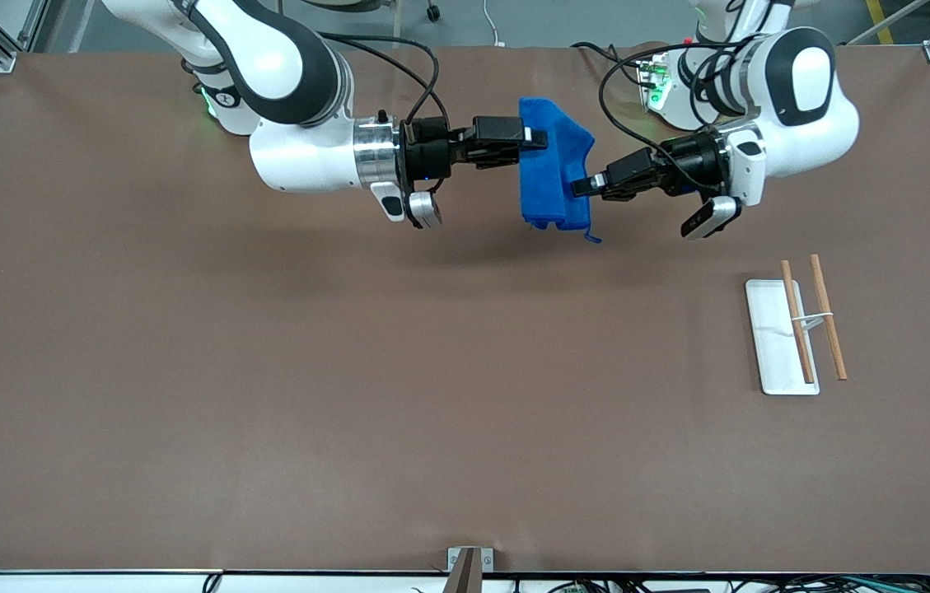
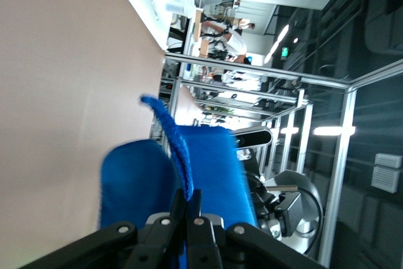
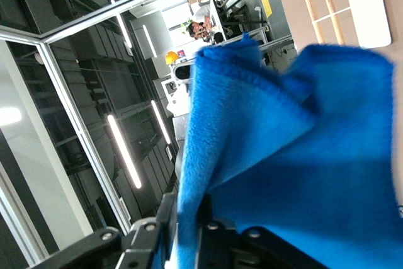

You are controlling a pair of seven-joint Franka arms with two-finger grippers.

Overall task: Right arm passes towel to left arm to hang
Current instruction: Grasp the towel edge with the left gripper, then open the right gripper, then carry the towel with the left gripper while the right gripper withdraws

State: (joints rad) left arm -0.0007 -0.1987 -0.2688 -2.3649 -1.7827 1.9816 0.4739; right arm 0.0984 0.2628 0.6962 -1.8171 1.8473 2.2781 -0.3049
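The blue towel (image 1: pixel 551 177) hangs folded in the air over the table's middle, between the two arms. My right gripper (image 1: pixel 537 138) is opening at its upper part; in the right wrist view the gripper (image 3: pixel 187 218) straddles a fold of the towel (image 3: pixel 302 155). My left gripper (image 1: pixel 582 187) is shut on the towel's side edge, lower down; in the left wrist view the gripper (image 2: pixel 190 203) clamps the darker hem of the towel (image 2: pixel 208 168). A short loop (image 1: pixel 592 239) dangles from the towel's lowest corner.
A white tray (image 1: pixel 771 346) with two wooden rods (image 1: pixel 829 328) stands toward the left arm's end of the table, nearer to the front camera than the grippers. It also shows in the right wrist view (image 3: pixel 362 4). The brown table top (image 1: pixel 349 371) lies below.
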